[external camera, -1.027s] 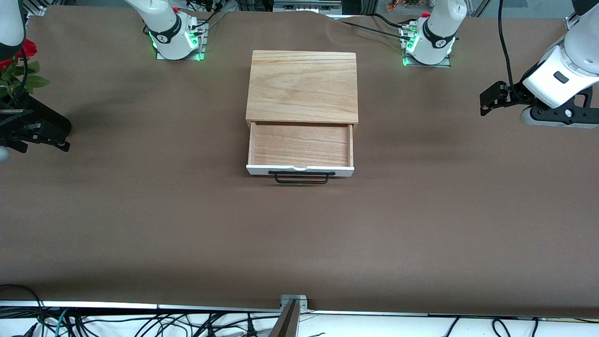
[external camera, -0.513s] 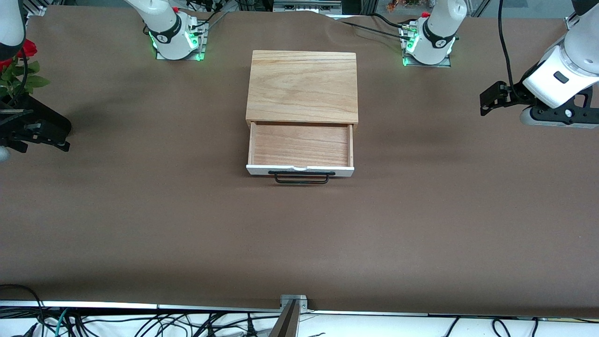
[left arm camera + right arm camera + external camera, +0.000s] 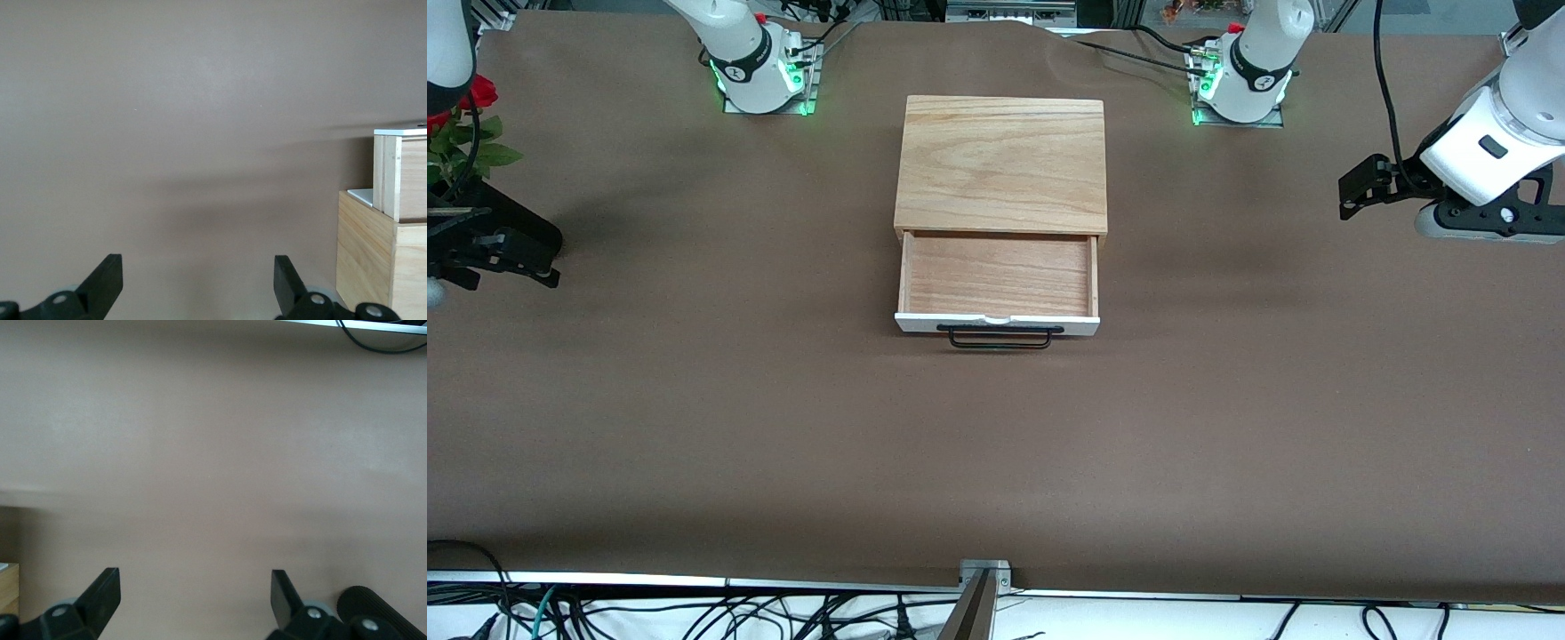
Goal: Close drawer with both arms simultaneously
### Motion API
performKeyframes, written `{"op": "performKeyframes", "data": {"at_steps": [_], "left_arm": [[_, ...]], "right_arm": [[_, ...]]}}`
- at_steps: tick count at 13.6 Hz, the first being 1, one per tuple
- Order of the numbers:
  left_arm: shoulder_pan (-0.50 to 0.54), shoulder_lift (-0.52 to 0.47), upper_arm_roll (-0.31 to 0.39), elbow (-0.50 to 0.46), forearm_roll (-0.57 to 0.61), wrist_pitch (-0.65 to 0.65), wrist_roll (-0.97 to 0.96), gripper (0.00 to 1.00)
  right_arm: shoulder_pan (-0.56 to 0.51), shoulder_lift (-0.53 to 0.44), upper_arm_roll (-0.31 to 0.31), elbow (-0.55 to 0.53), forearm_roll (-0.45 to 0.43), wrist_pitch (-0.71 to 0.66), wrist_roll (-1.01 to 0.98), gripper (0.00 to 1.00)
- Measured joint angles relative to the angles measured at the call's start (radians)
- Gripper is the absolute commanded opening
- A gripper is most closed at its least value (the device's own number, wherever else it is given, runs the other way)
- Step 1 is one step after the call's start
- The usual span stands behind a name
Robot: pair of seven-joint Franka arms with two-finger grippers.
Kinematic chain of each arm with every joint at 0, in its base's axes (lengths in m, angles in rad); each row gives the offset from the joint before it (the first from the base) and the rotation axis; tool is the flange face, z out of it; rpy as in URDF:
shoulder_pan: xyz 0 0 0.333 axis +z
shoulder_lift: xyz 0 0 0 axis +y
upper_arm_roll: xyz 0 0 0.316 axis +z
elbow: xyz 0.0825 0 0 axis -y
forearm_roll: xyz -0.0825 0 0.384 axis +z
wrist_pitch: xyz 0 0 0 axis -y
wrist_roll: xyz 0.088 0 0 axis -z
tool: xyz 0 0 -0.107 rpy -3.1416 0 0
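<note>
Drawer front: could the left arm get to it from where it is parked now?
Probably yes. The left gripper hangs open over bare table toward its own end, and nothing stands between it and the open drawer.

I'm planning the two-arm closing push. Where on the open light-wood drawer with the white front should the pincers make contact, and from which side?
Press the white front panel of the light-wood drawer, one pincer either side of the black bar handle, coming from the front-camera side. The panel faces that way and the tray slides straight into the box.
</note>
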Motion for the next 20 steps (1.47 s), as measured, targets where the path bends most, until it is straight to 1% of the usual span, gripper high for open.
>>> {"op": "performKeyframes", "data": {"at_steps": [12,14,16,18,20], "left_arm": [[0.0,0.0,0.0,0.0,0.0,0.0,0.0,1.0],[0.0,0.0,0.0,0.0,0.0,0.0,0.0,1.0],[0.0,0.0,0.0,0.0,0.0,0.0,0.0,1.0],[0.0,0.0,0.0,0.0,0.0,0.0,0.0,1.0],[-0.001,0.002,0.0,-0.001,0.0,0.0,0.001,1.0]], "right_arm": [[0.001,0.002,0.002,-0.002,0.0,-0.002,0.003,1.0],[0.012,0.015,0.007,-0.005,0.0,-0.003,0.005,1.0],[0.019,0.042,0.032,-0.006,0.003,-0.002,0.005,1.0],[0.026,0.074,0.069,-0.006,0.04,0.001,0.012,1.0],[0.037,0.116,0.09,-0.007,0.129,0.031,0.017,1.0]]}}
